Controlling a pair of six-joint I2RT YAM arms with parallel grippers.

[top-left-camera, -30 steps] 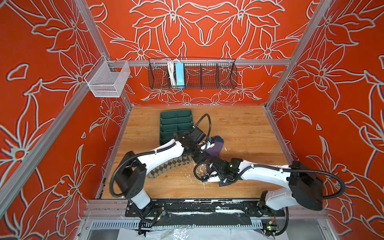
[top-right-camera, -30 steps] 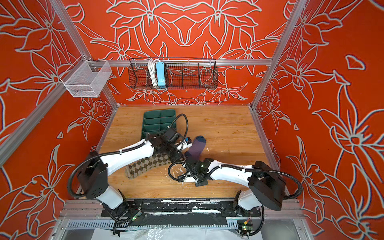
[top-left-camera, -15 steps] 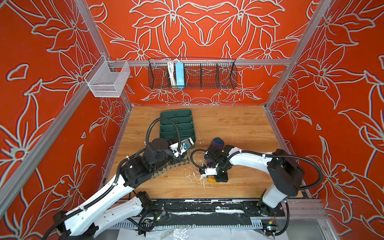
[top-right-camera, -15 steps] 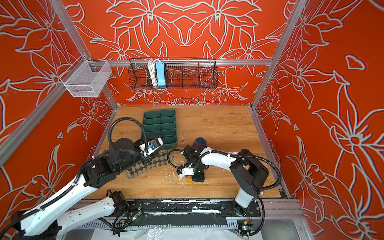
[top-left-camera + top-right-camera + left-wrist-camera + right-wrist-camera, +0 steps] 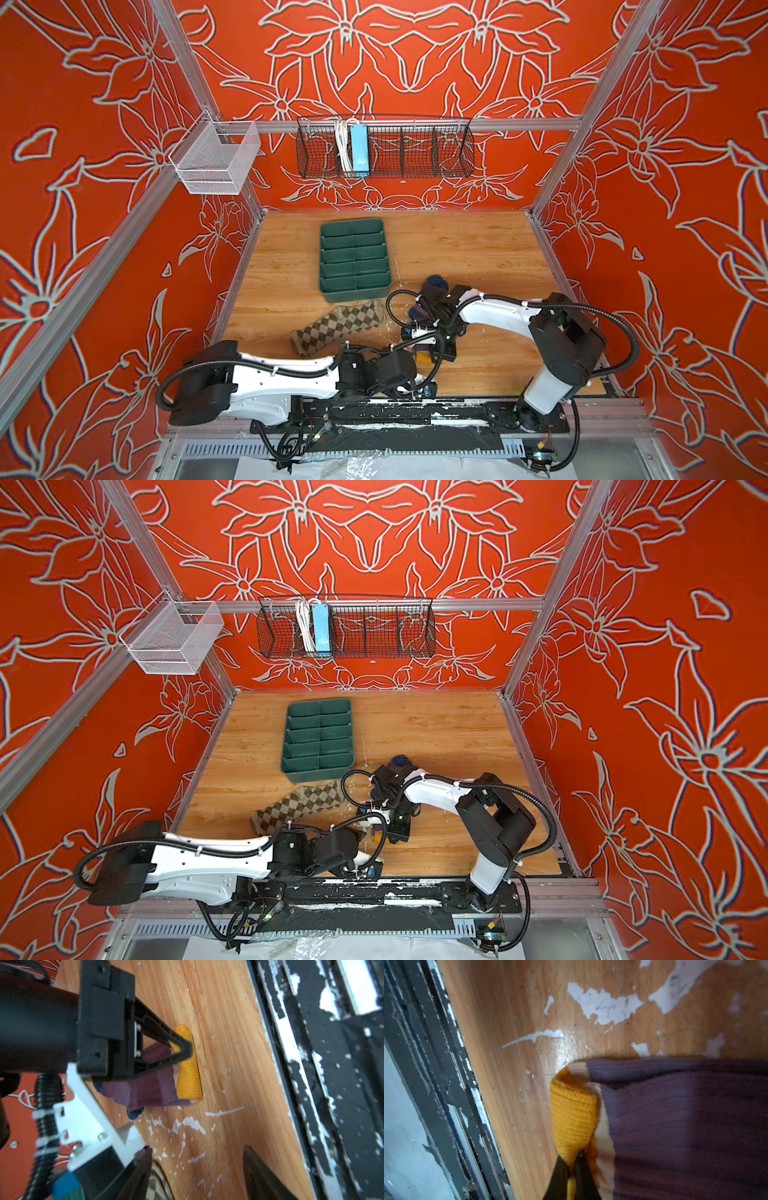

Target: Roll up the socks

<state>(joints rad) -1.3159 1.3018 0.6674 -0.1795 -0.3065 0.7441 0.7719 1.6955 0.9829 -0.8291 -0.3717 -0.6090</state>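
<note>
My right gripper (image 5: 572,1164) has its jaws pressed together on the yellow cuff (image 5: 572,1118) of the purple sock (image 5: 675,1126), pinching a fold of the knit right at my fingertips. A pale stripe sits between the cuff and the purple.

The sock lies on the wooden table (image 5: 478,249), right of the middle and toward the near edge. Its cuff is the nearest part, the purple body runs away under my right wrist, and the dark toe (image 5: 436,284) shows at the far end, near the right near corner of the green tray (image 5: 353,294).

My left gripper (image 5: 197,1150) has its jaws spread, with only bare, white-flecked wood between them. It hangs low at the near edge of the table, close to the cuff on its near side but apart from it.

The checked sock (image 5: 336,324) lies flat to the left of the purple one, slanting from near left to far right. Its far end is just beside the tray's near wall; whether they touch I cannot tell.

On the far wall hangs a black wire basket (image 5: 386,149) holding a blue power strip (image 5: 358,147). A white mesh basket (image 5: 216,162) hangs on the left wall.
</note>
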